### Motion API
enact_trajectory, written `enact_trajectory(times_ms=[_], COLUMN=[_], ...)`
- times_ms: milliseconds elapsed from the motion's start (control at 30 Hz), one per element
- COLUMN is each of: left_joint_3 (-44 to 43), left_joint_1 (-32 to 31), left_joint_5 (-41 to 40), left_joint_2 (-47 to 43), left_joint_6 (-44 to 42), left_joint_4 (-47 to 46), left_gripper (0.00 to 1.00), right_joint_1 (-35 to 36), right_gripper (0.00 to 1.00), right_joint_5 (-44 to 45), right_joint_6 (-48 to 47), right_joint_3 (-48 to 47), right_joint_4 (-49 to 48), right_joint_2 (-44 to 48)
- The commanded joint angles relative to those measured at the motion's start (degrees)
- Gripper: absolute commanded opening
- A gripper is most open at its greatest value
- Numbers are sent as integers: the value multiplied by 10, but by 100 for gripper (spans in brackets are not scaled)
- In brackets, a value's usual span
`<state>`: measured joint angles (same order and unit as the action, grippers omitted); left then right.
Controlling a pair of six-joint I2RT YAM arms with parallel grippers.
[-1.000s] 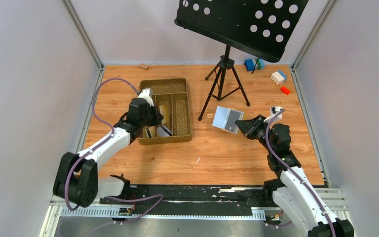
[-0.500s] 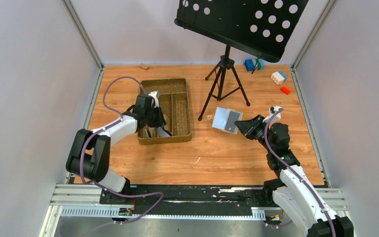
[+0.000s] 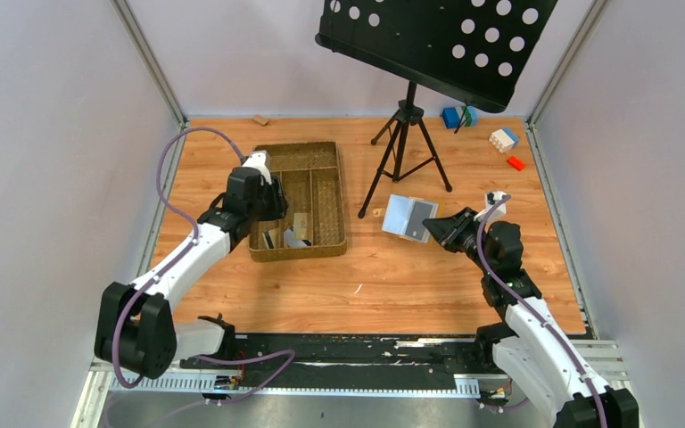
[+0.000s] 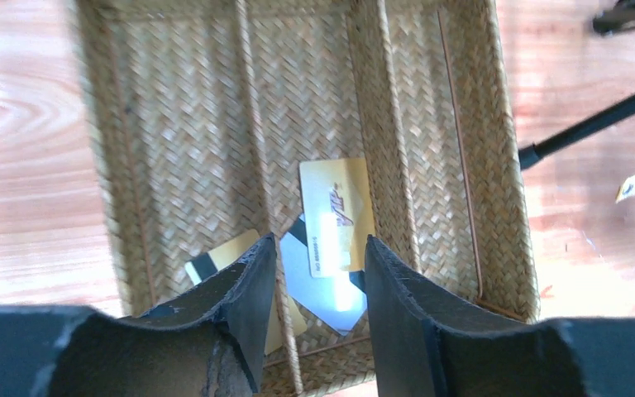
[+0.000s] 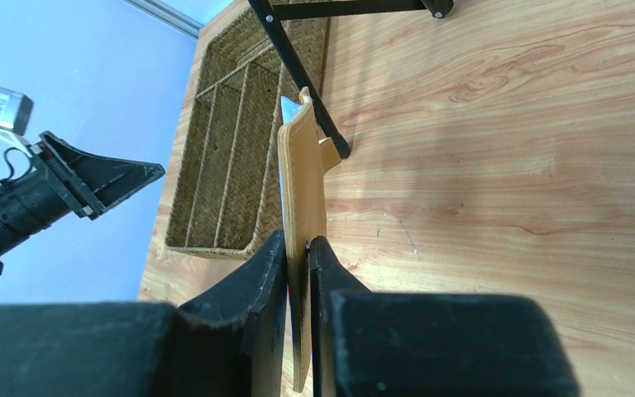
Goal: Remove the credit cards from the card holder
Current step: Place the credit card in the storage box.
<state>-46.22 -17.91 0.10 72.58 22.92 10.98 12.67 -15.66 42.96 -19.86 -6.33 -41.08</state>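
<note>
The woven tray (image 4: 504,165), a tan basket-weave rectangle split by thin ribs into long compartments, is sitting on the glossy wood-grain table (image 3: 392,276). Thin, flat credit cards (image 4: 336,215) are lying at its near end. A shiny gold one is overlapping a pale silvery one in the middle compartment, and a gold one with a dark stripe is resting in the neighbouring compartment. The left gripper (image 4: 318,248) is hovering over them, its matte black fingers parted and gripping nothing. Right of the tray, past the black tripod (image 3: 401,152), the right gripper (image 5: 298,240) is pinching the card holder (image 5: 302,182). The holder is flat, mustard-yellow outside and grey-blue inside.
</note>
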Motion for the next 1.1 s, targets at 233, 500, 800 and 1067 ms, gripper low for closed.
enact_trajectory(times_ms=[233, 500, 800, 1067], left_joint_3=[-24, -13, -11, 74], left_joint_1=[-5, -4, -4, -5], left_joint_5=[-84, -103, -99, -127], left_joint_2=[74, 102, 126, 2], left_joint_6=[-19, -6, -2, 14], left_joint_4=[8, -22, -37, -115], left_gripper=[58, 20, 0, 0], right_joint_1=[-1, -1, -1, -1], right_gripper=[0, 0, 0, 0], right_joint_5=[-17, -17, -17, -19], right_joint_6=[4, 3, 3, 4], right_joint_3=[-4, -3, -2, -3], right_joint_4=[-47, -47, -50, -53], right_joint_2=[-11, -13, -14, -17])
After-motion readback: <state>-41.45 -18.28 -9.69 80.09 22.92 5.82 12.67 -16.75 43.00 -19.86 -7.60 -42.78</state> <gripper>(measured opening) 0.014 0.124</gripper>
